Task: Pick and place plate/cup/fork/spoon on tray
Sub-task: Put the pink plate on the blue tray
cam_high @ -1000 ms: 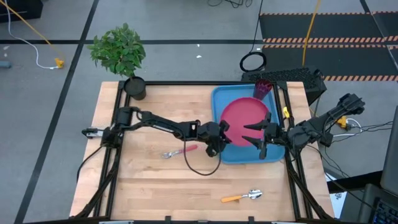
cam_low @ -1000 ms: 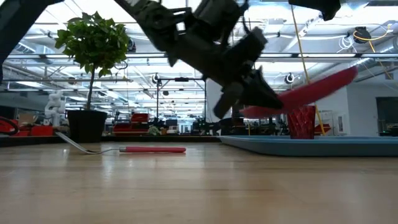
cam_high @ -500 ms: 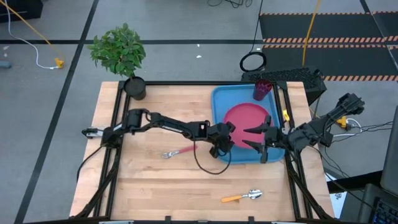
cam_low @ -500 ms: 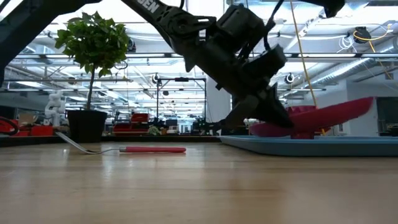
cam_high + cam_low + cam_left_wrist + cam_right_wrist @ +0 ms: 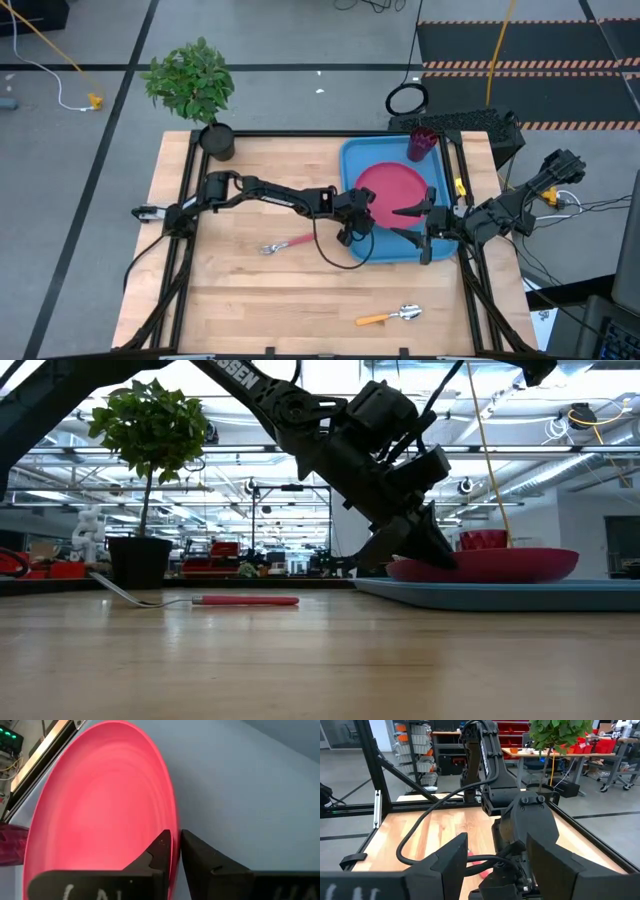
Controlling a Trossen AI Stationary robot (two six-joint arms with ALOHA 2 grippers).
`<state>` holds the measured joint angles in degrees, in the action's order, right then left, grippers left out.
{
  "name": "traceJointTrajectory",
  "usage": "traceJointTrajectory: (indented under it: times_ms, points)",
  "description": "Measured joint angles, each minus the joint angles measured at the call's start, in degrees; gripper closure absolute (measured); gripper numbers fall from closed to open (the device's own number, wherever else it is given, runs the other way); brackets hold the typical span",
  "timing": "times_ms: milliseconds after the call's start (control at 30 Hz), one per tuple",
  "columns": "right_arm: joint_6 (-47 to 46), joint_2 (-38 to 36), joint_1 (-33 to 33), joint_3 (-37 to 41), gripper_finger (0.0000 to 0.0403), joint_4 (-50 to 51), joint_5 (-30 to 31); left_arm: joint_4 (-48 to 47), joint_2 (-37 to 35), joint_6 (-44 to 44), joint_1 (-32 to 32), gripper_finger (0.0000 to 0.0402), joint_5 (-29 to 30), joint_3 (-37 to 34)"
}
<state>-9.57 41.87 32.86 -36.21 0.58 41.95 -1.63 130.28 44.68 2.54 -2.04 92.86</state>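
The pink-red plate (image 5: 395,190) lies almost level on the blue tray (image 5: 352,158); it also shows in the low view (image 5: 500,565). My left gripper (image 5: 362,214) is shut on the plate's left rim. My right gripper (image 5: 412,222) is open and empty, high above the tray's near right part, beside the plate. The dark red cup (image 5: 421,144) stands upright in the tray's far right corner. A fork with a pink handle (image 5: 288,243) and a spoon with an orange handle (image 5: 390,316) lie on the table. My left gripper pinches the plate's rim (image 5: 173,831) between its two fingers (image 5: 160,851), one above the rim and one under it. The fingers come slanting down from the table's left (image 5: 415,550). The plate lies nearly level with its underside on the tray.
A black pot with a green plant (image 5: 218,140) stands at the table's far left corner. The fork lies left of the tray, the spoon near the front edge. A black cable loops from my left arm over the table (image 5: 335,255).
My left gripper has gone down and a little toward the table's right and far edges with the plate. The plate was steeply tilted with its right edge high; that edge has come down, and the plate now lies nearly flat on the tray.
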Motion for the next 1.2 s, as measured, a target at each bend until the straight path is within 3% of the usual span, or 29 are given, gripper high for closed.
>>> traceJointTrajectory:
  times_ms: [733, 933, 1200]
  points:
    - [0.20, 0.00, 0.00, 0.00, 0.0209, -0.09, 0.02, -0.31, -0.04, -3.04, 1.08, 0.0350, -1.05, -0.09]
    - [0.27, 0.00, 0.00, 0.00, 0.0209, -0.09, 0.02, 0.51, -0.07, -6.80, 1.25, 0.0283, -0.81, -0.09]
    - [1.10, -0.02, 0.00, 0.00, 0.0209, 0.02, 0.02, -0.63, -2.59, -14.31, -1.91, 0.0208, 5.77, 0.29]
